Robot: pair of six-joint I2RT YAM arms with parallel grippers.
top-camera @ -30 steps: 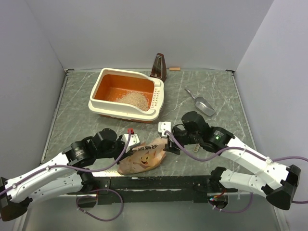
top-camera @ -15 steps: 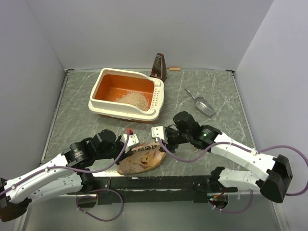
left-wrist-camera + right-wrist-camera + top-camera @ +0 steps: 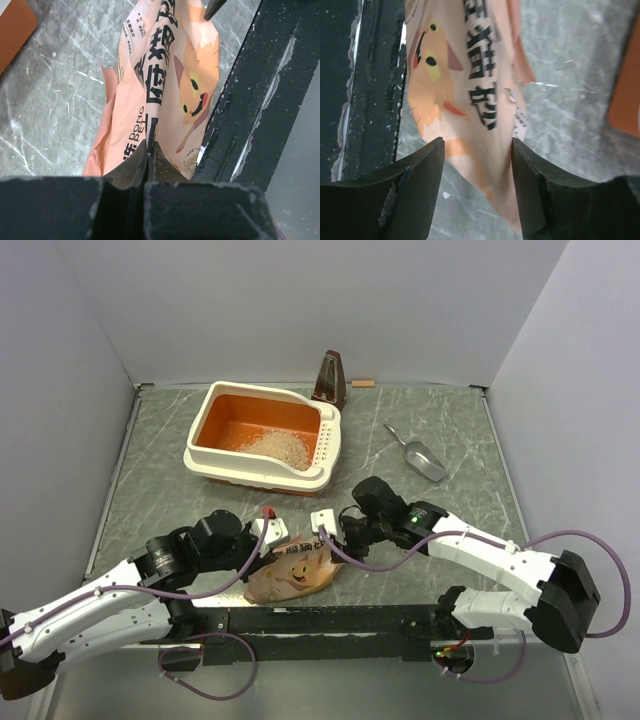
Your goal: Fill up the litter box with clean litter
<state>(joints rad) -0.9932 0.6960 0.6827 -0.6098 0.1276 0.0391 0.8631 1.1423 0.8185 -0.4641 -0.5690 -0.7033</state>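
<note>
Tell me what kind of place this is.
Probably a robot lab test cell, not a home: plain walls box in a marbled table, left arm and right arm mount at its near edge, with a litter box and metronome as props.

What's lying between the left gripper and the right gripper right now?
The tan printed bag, seen in the top view: the left gripper pinches one end, the right gripper straddles the other.

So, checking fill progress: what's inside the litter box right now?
A loose heap of pale litter lies on the orange floor of the litter box, toward its slotted side. The near wall hides the floor strip just behind it.
</note>
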